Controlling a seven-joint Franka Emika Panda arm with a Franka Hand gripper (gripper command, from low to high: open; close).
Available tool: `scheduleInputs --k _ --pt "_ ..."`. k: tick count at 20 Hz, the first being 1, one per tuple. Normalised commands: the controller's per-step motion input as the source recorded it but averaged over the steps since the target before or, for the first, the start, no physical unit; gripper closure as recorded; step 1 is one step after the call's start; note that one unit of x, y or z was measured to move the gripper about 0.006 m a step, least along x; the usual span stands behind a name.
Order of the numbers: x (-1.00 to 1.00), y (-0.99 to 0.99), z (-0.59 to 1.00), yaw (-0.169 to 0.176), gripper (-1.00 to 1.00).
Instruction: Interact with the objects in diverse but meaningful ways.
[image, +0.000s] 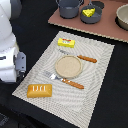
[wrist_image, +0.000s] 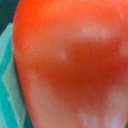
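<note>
My wrist camera sees almost nothing but a big red tomato (wrist_image: 70, 65). It fills the whole picture and looks blurry because it is so close. I think it sits right at my hand, but I cannot see my fingers there, so I cannot tell if I am holding it or how wide my hand is. A bit of green-blue shows at one edge, and I cannot tell what that is.

In the exterior view, my white arm (image: 10, 45) is at that view's left, beside the striped mat (image: 97, 62). My hand is hidden there too, and the tomato does not show.

On the mat I see the bread loaf (image: 39, 90) near the front corner, the yellow packet (image: 66, 43) near the back, a round tan plate (image: 68, 66) in the middle, a fork (image: 64, 80) and a knife (image: 78, 56). On the brown board (image: 100, 27) behind the mat stands the pot (image: 69, 8), and next to it a dark bowl (image: 90, 15) with the cheese wedge (image: 89, 12) inside.

I think I am in the middle of the tomato step, picking it up. Next I would need a good place for it, maybe the plate or the pot. I should move slowly, because a round tomato could roll away.
</note>
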Motion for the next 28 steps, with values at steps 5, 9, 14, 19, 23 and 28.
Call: scheduleInputs --k 5,9,14,19,23,28 --pt "0.77 0.15 0.72 -0.07 1.0" --pt "0.83 0.29 0.72 -0.059 1.0" --pt "0.86 0.32 0.62 -0.04 1.0" --pt "0.87 0.32 0.55 -0.033 1.0" --pt "0.85 0.18 0.51 -0.069 1.0" --pt "0.88 0.14 0.47 -0.077 1.0"
